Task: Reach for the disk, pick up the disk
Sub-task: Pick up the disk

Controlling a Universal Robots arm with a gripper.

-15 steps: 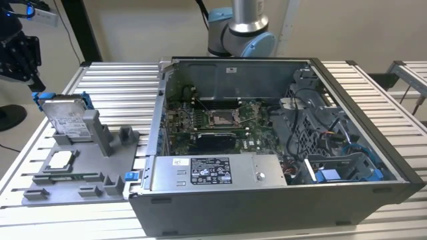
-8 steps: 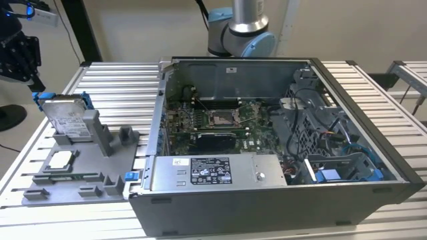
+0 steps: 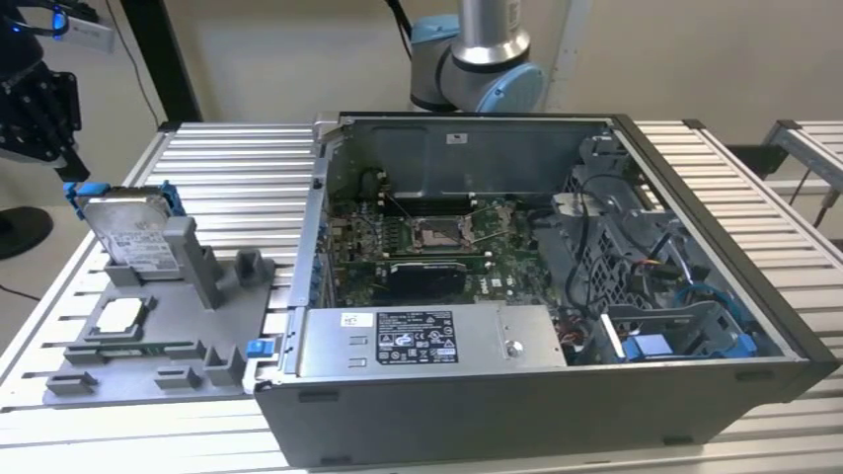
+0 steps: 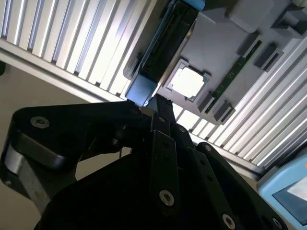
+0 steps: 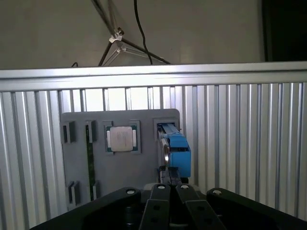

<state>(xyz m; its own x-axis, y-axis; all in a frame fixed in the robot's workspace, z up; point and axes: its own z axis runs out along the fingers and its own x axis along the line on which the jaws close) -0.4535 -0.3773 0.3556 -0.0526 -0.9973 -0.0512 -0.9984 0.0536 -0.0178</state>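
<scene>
Pincer (image 5: 171, 185) closed to a sliver, tips by corner of blue bracket (image 5: 178, 149); no hold evident. Disk (image 3: 132, 235), left of exterior frame, stands on edge in slot of grey tray (image 3: 79, 380) on bench (image 3: 231, 163), long axis approx. upright, label toward exterior camera. Likely dense, rigid, shock-sensitive; best pinched across flat faces nr top edge, not by flexible bracket.
</scene>
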